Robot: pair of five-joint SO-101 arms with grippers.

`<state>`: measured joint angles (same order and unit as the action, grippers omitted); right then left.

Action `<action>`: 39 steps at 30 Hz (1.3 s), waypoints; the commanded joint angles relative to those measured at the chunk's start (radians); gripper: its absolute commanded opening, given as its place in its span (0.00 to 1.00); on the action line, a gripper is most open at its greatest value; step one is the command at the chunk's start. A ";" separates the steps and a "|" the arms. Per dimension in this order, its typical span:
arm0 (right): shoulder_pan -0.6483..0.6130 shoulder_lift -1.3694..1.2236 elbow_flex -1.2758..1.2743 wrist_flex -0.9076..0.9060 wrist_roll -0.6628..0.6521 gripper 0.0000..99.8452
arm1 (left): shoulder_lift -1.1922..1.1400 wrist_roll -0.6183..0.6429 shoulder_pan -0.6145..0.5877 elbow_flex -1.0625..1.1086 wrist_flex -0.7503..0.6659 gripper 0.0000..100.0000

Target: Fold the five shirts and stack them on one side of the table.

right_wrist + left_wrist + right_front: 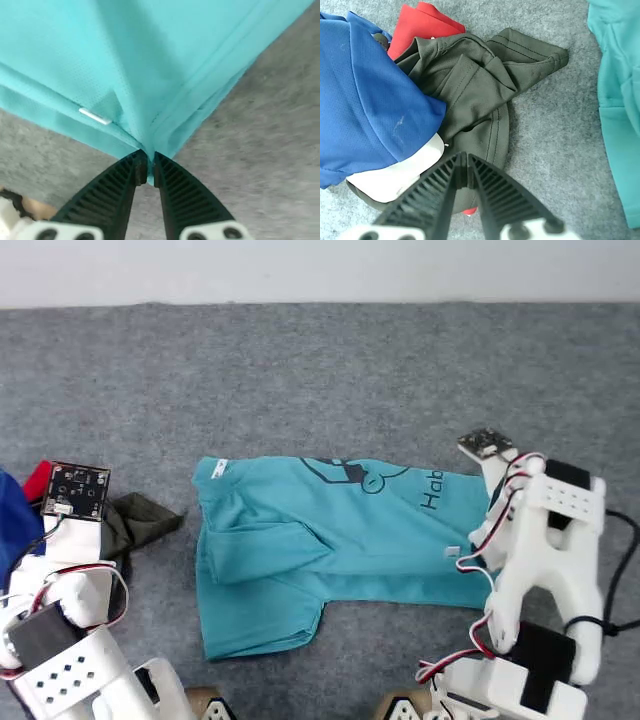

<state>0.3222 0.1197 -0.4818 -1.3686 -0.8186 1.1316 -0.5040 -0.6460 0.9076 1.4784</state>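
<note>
The counter (330,370) lay under a grey, felt-like covering (560,130) — short-napped and speckled, its texture plain in both wrist views. Along the far side, at the top of the high view, ran a pale band (320,270), white and featureless; whether it was a wall or a bare surface beyond the covering could not be told. At the near edge two small tan patches (203,702) showed past the grey. The light was soft and even — shadows on the covering were faint.
</note>
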 commanded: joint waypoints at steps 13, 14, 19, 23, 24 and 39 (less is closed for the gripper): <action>0.045 0.058 0.008 -0.077 -0.118 0.15 | 0.008 -0.005 -0.005 -0.012 -0.023 0.02; 0.053 0.058 0.031 -0.108 -0.118 0.16 | 0.008 -0.005 -0.005 -0.012 -0.023 0.02; 0.022 0.053 0.155 -0.234 -0.112 0.11 | 0.008 -0.006 -0.003 -0.013 -0.023 0.02; -0.087 0.047 0.163 -0.197 -0.035 0.02 | 0.008 -0.006 -0.002 -0.013 -0.023 0.02; -0.116 0.047 0.163 -0.179 0.011 0.00 | 0.008 -0.006 -0.002 -0.013 -0.023 0.02; -0.298 0.047 -0.245 0.163 0.195 0.01 | 0.008 -0.006 -0.002 -0.013 -0.025 0.02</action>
<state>0.0414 0.1197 -0.6874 -1.2259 -0.6329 1.1316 -0.5040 -0.6460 0.9076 1.4784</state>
